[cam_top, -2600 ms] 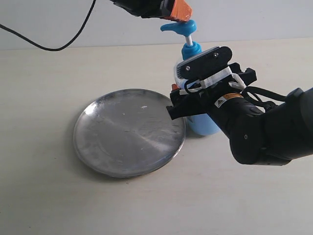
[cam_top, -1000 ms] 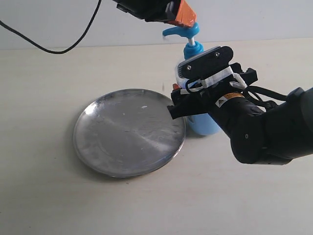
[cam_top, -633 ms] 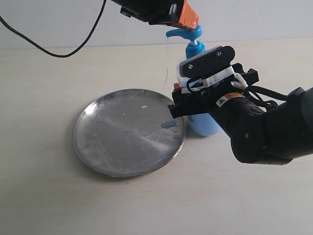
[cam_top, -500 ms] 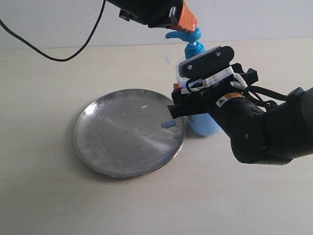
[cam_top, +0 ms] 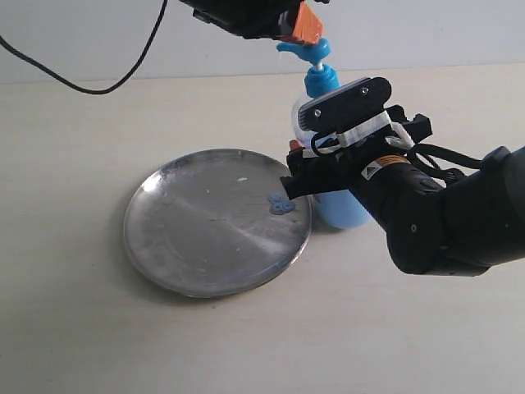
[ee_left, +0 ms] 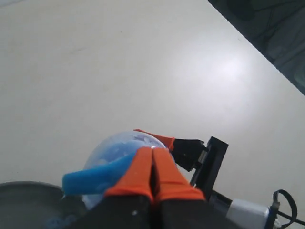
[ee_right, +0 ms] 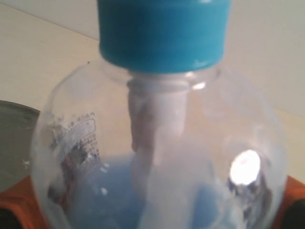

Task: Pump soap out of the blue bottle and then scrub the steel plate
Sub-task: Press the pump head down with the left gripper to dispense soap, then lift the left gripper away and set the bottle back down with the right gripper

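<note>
The blue bottle stands just right of the steel plate. My right gripper is shut round its clear body, orange pads on either side of the bottle. Over the blue pump head my left gripper is shut, its orange fingertips pressed together and resting on the head. A small bluish blob of soap lies on the plate's right part, below the spout. Pale blue soap fills the bottle's lower half.
A black cable loops over the table's far left. The right arm's black body covers the table to the right of the bottle. Bare tabletop lies in front of the plate.
The left gripper pushed the pump head down, then came partway back up with it. A thin stream of soap fell and now sits as a blob on the plate. The right arm stayed put.
</note>
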